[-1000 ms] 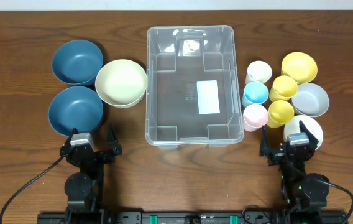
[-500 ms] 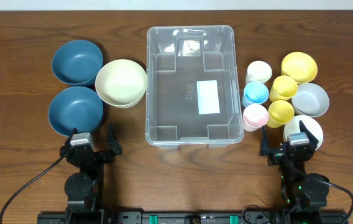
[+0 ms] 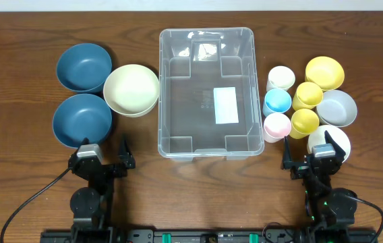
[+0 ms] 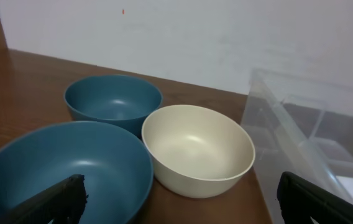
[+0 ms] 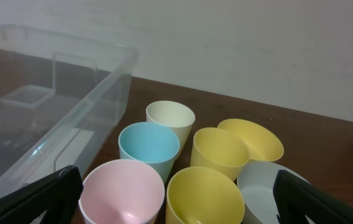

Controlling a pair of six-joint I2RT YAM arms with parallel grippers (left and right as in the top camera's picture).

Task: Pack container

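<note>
Plainly, the container (image 3: 188, 101) sits in the middle of the desk (image 3: 36, 27), open at the top and with nothing in it. Its white label (image 3: 226, 105) shows through the floor on the right side.

It looks like thin clear plastic, so expect it to be light, with smooth walls that flex and would slip under a pinch. Being empty, it will probably slide on the wood if you bump it. If you must steady or shift it, take the rolled rim on the near wall, where the lip gives a finger something to hook. Most likely you will leave it in place and drop things in over the rim.

To its left are three bowls: a cream bowl (image 3: 131, 89) just beside the left wall, a blue bowl (image 3: 83, 66) farther left, and a second blue bowl (image 3: 81, 119) nearer you.

To its right is a tight cluster: a white cup (image 3: 281, 77), a light blue cup (image 3: 277, 102) and a pink cup (image 3: 277, 125) in a row beside the right wall. Beyond them are two yellow cups (image 3: 309, 94), a yellow bowl (image 3: 324, 72), a grey bowl (image 3: 336, 108) and a white bowl (image 3: 330, 142).

Your left end effector (image 4: 186, 202) waits at the near edge just in front of the near blue bowl, spread wide and holding nothing. Your right end effector (image 5: 179, 199) waits in front of the cups, likewise spread and unloaded.
</note>
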